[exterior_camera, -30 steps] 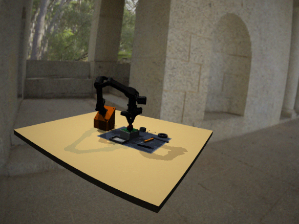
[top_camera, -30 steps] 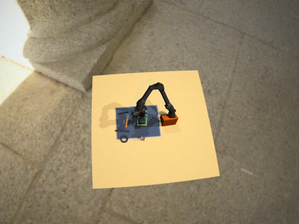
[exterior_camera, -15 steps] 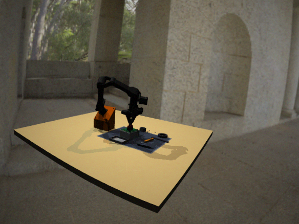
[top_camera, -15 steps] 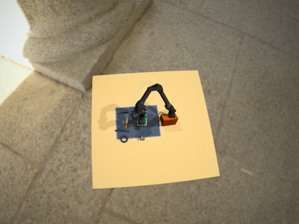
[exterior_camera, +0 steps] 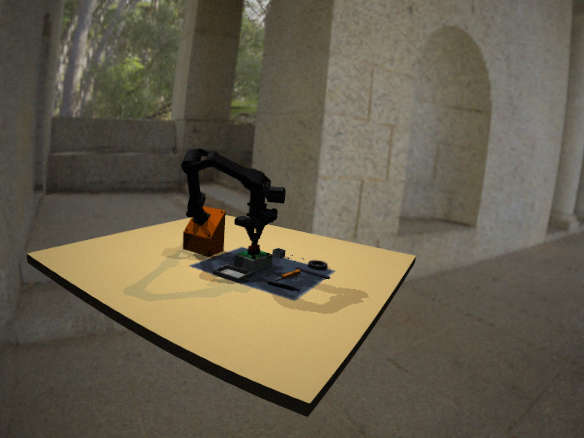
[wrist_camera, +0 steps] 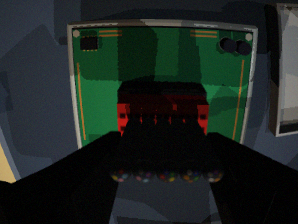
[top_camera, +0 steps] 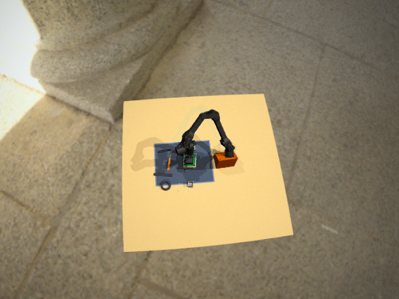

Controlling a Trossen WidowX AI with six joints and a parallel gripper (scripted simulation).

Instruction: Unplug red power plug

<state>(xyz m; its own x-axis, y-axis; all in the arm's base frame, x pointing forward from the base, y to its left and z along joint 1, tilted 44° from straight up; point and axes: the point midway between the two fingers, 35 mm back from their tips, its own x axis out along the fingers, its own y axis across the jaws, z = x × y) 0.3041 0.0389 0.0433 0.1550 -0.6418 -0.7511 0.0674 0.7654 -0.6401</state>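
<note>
From the exterior, your black gripper point(exterior_camera: 254, 241) point(wrist_camera: 164, 143) points down, clamped on the red power plug point(exterior_camera: 254, 248) point(wrist_camera: 202, 111) at the green circuit board point(exterior_camera: 245, 252) point(wrist_camera: 97, 65). In the wrist view, the grey tray point(wrist_camera: 273, 75) sits beside the board, apart from the plug.

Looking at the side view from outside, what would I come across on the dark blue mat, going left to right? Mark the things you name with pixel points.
Grey tray point(exterior_camera: 218, 272), green circuit board point(exterior_camera: 262, 256) point(wrist_camera: 97, 95), orange-handled tool point(exterior_camera: 291, 273) point(top_camera: 168, 164), black ring point(exterior_camera: 325, 265) point(top_camera: 161, 185).

Blk arm point(top_camera: 201, 123) point(exterior_camera: 233, 170), orange wedge base point(exterior_camera: 218, 220) point(top_camera: 218, 163) w/ dk screws.
</note>
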